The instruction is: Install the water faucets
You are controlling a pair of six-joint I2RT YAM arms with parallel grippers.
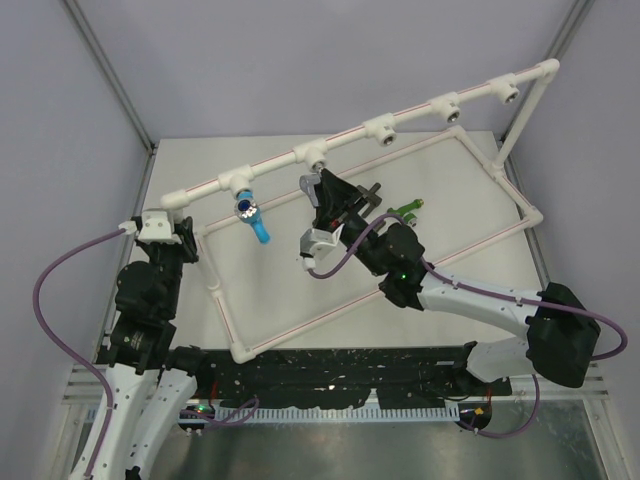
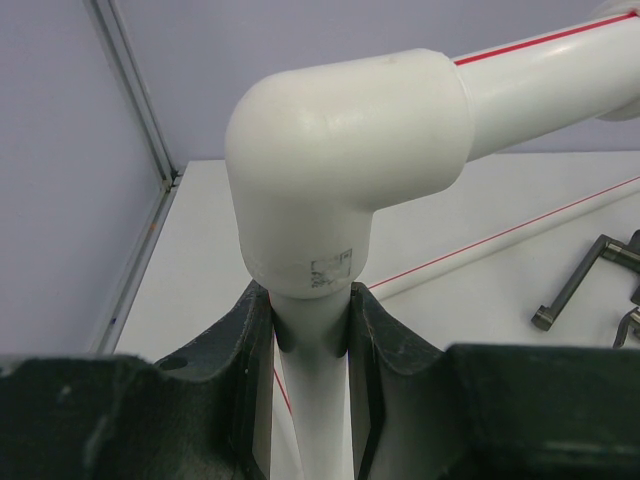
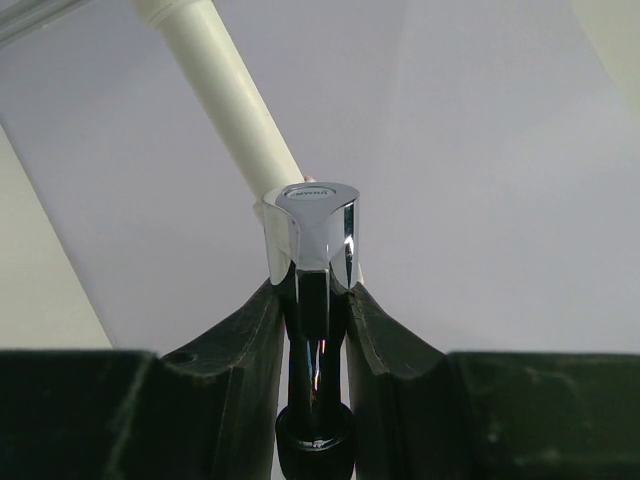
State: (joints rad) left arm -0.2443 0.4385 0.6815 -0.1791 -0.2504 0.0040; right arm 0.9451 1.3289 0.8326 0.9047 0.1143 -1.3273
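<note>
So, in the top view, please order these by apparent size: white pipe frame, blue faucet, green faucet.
1. white pipe frame.
2. blue faucet and green faucet look alike; the right arm partly hides the green one, so unranked.

At right claw (image 3: 314,305): shiny chrome metal faucet (image 3: 312,232) stands upright between the fingers, close under the raised top rail of the white plastic pipe frame (image 1: 400,125).
Left of this claw: small blue plastic faucet (image 1: 258,222), hanging from the rail's next socket.
Right of it, close by: dark brown-grey faucet (image 1: 367,196) lying on the pale tabletop (image 1: 440,260) inside the frame's base loop. Small green plastic faucet (image 1: 408,208) lies just beyond, further right.
At left claw (image 2: 312,345): fingers sit round the frame's upright pipe, just beneath the white corner elbow (image 2: 340,160). Blue faucet is to its right.
</note>
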